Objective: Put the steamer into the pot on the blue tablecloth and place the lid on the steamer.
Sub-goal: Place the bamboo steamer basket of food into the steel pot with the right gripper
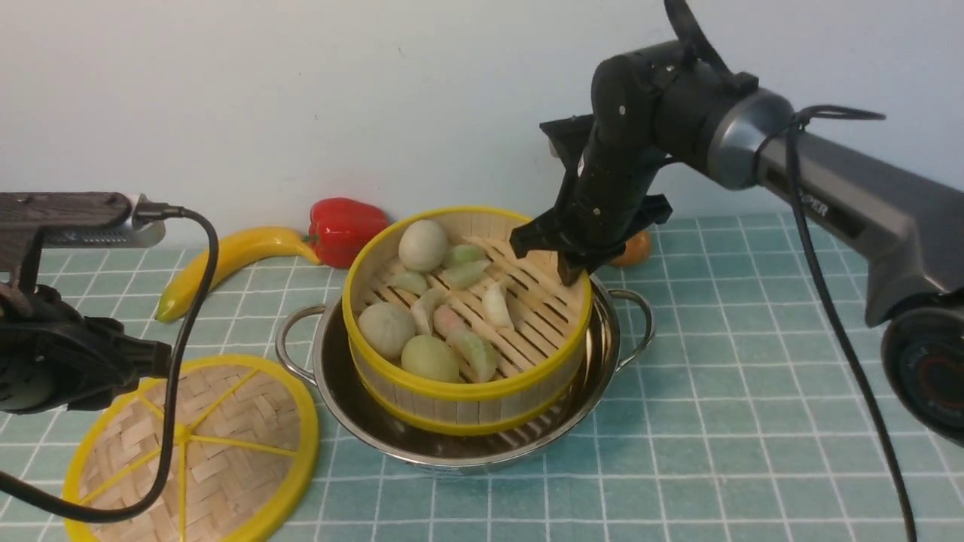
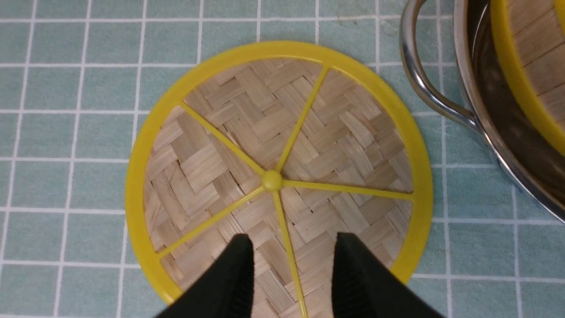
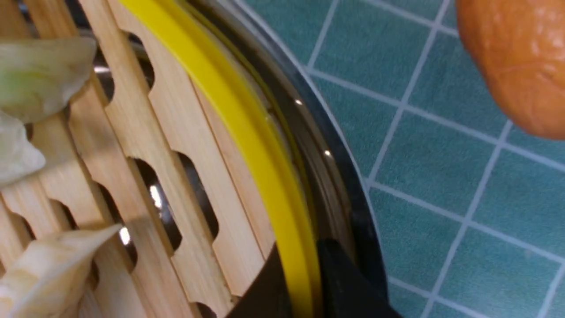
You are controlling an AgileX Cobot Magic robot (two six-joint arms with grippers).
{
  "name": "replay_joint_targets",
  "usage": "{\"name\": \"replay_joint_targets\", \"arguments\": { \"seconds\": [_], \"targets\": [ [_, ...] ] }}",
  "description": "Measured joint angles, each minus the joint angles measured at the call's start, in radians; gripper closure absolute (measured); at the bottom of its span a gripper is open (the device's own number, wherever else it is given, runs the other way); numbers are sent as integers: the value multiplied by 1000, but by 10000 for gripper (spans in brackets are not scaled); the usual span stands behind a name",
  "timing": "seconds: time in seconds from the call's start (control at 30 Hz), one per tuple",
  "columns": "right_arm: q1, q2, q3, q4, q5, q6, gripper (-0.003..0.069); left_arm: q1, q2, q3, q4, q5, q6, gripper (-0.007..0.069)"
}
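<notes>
So we're looking at the steamer (image 1: 482, 391) sitting tilted inside the pot (image 1: 459, 452) on the blue tablecloth (image 1: 715, 391), right jaws clamped on its far yellow rim. The lid (image 1: 203, 444) lies flat on the cloth just beside the pot, on the left side, with the left jaws apart right over it.

banana (image 1: 252, 242), red pepper (image 1: 343, 229), orange fruit (image 1: 637, 250)
</notes>
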Motion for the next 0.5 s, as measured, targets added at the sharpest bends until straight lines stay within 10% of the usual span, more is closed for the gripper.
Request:
{"name": "replay_joint_targets", "arguments": {
  "seconds": [0.5],
  "targets": [
    [12,18,0,2,0,0,602,0,0,0,0,-13,0,382]
  ]
}}
